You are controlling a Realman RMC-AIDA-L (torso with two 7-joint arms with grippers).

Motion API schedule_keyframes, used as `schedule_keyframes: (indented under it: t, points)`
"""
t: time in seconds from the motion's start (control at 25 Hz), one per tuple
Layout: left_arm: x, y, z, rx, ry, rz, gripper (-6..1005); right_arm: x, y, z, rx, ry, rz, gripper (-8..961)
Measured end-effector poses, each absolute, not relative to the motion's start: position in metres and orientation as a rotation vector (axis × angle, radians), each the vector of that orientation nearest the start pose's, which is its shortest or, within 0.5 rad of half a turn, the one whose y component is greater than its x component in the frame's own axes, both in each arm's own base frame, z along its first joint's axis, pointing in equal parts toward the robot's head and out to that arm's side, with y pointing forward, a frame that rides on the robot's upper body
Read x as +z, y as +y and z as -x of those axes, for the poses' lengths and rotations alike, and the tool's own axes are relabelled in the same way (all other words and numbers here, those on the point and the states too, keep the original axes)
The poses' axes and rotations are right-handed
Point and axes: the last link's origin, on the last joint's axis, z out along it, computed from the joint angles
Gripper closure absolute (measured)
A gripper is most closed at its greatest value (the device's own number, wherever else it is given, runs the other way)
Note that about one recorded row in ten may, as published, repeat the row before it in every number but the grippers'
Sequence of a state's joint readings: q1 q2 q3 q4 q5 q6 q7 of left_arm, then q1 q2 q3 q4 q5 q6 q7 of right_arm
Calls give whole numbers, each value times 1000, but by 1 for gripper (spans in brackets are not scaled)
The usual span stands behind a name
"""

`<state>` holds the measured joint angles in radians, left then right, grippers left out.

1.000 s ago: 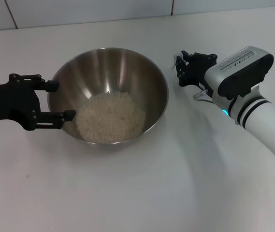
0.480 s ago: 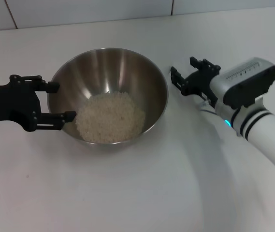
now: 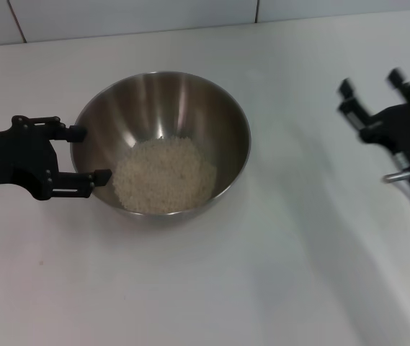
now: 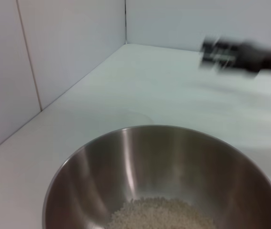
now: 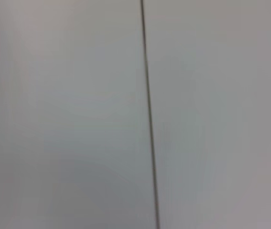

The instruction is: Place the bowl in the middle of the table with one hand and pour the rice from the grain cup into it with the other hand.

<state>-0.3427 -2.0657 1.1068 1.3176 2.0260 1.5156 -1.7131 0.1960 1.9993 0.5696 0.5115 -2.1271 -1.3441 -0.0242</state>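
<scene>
The steel bowl stands in the middle of the white table with a heap of rice in it. My left gripper is open at the bowl's left side, one finger on either side of the curve of its outer wall. My right gripper is open and empty, raised at the far right, well away from the bowl. It shows as a dark blur in the left wrist view, beyond the bowl and rice. I cannot make out the grain cup in any view.
The white tiled wall runs along the table's far side. The right wrist view shows only wall tiles with one dark seam.
My right gripper has opened and swung away from beside the bowl to the far right. My left gripper has barely shifted. The bowl and rice have not moved.
</scene>
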Motion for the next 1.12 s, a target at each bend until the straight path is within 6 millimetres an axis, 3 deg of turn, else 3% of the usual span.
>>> schedule_keyframes:
  t: [0.04, 0.12, 0.2, 0.24, 0.36, 0.44, 0.56, 0.6, 0.64, 0.68, 0.72, 0.8, 1.0, 1.12]
  points:
    - [39, 324, 218, -236, -337, 2794, 197, -21, 264, -309, 849, 466, 1567, 137]
    - [39, 325, 217, -237, -334, 2794, 197, 3, 260, -304, 957, 353, 1557, 132]
    - [40, 325, 217, -235, -333, 2789, 197, 32, 277, -300, 1093, 301, 1696, 127]
    - [40, 325, 217, -235, -333, 2789, 197, 32, 277, -300, 1093, 301, 1696, 127]
    - [41, 325, 218, -238, -335, 2785, 197, 52, 305, -297, 1182, 338, 1995, 127]
    - [41, 326, 217, -241, -331, 2786, 197, 72, 333, -284, 1137, 383, 2383, 127]
    - [40, 327, 215, -241, -326, 2788, 197, 75, 338, -280, 1100, 379, 2451, 127]
    - [40, 328, 214, -238, -319, 2791, 197, 79, 346, -270, 982, 380, 2609, 127]
    - [40, 328, 214, -238, -319, 2791, 197, 79, 346, -270, 982, 380, 2609, 127]
    - [40, 328, 213, -237, -315, 2792, 197, 82, 353, -263, 816, 379, 2714, 127]
    - [40, 328, 213, -237, -315, 2792, 197, 82, 353, -263, 816, 379, 2714, 127]
    - [39, 328, 213, -238, -314, 2793, 197, 78, 359, -249, 582, 350, 2796, 127]
    - [39, 328, 212, -238, -315, 2793, 197, 65, 364, -223, 312, 272, 2866, 127]
    - [39, 328, 212, -237, -315, 2793, 197, 59, 366, -217, 295, 279, 2879, 127]
